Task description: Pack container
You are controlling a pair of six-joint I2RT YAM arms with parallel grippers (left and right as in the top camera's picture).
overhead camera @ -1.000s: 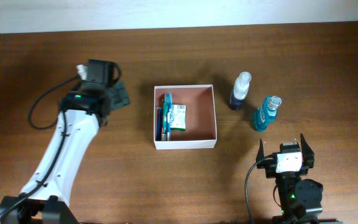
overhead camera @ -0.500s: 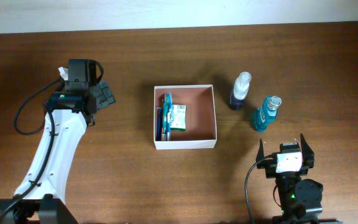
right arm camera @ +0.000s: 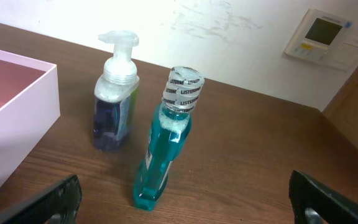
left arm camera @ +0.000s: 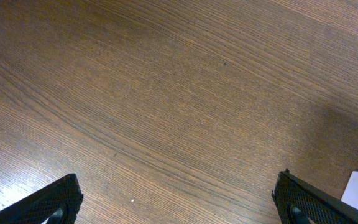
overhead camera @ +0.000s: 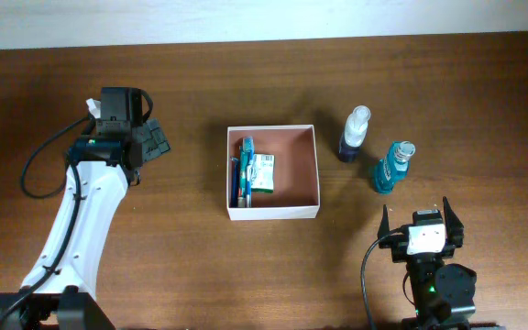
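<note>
Though nothing is held, left gripper (left arm camera: 179, 202) wide open, right gripper (overhead camera: 418, 217) likewise

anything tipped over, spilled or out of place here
Nothing stands out. The pump bottle and the mouthwash bottle both stand upright right of the container, which sits square with items lying along its left side. No spill shows.

The container (overhead camera: 273, 213) is sitting in the middle of the surface (overhead camera: 484, 110), with blue tubes (overhead camera: 244, 170) and a green-and-white packet (overhead camera: 263, 171) lying in its left half. To its right, a dark pump bottle (overhead camera: 353, 135) and a teal bottle (overhead camera: 390, 168) are standing near each other. The left pincer (overhead camera: 157, 139) is hovering well left of the container. The right pincer (overhead camera: 417, 214) is sitting below the teal bottle, fingers spread.
</note>
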